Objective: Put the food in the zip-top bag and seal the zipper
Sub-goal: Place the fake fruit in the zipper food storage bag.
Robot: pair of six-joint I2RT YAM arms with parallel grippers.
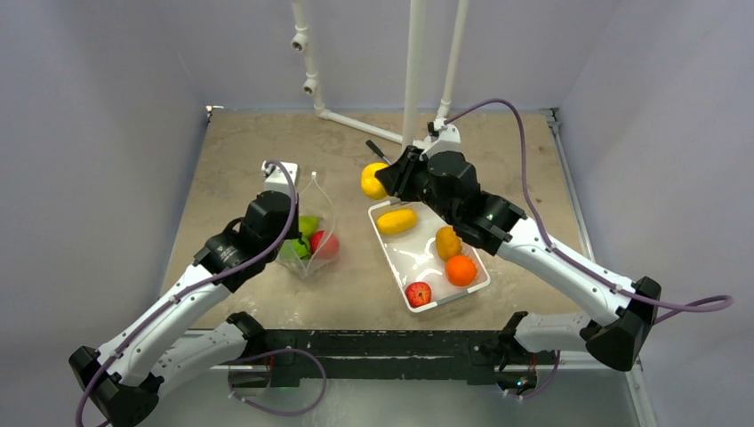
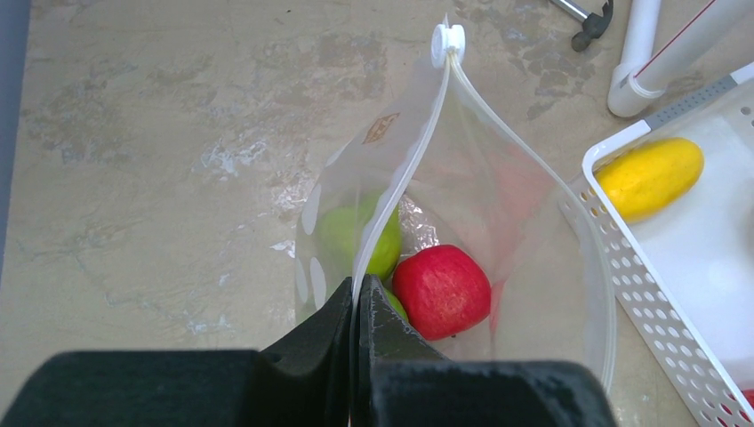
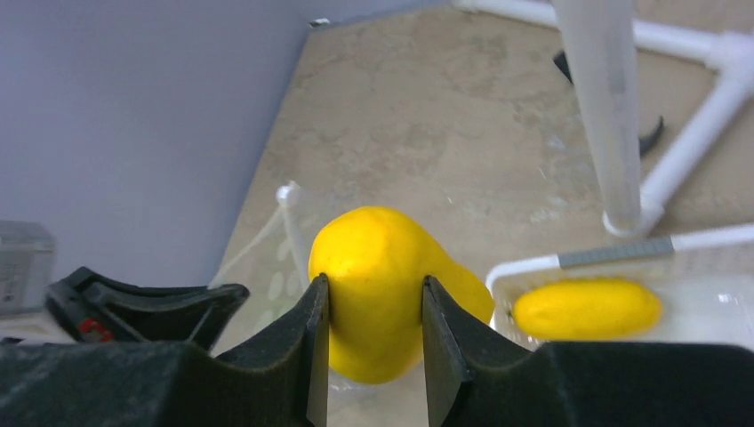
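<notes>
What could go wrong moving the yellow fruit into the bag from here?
1. The right pincer grips the glossy yellow pear-shaped toy fruit across only part of its width; it could slip out in transit.
2. The left pincer pinches just one lip of the clear plastic zip-top bag, so the mouth may sag and the fruit catch its rim.
3. The red toy apple lies under the opening; the drop could bounce out.
</notes>
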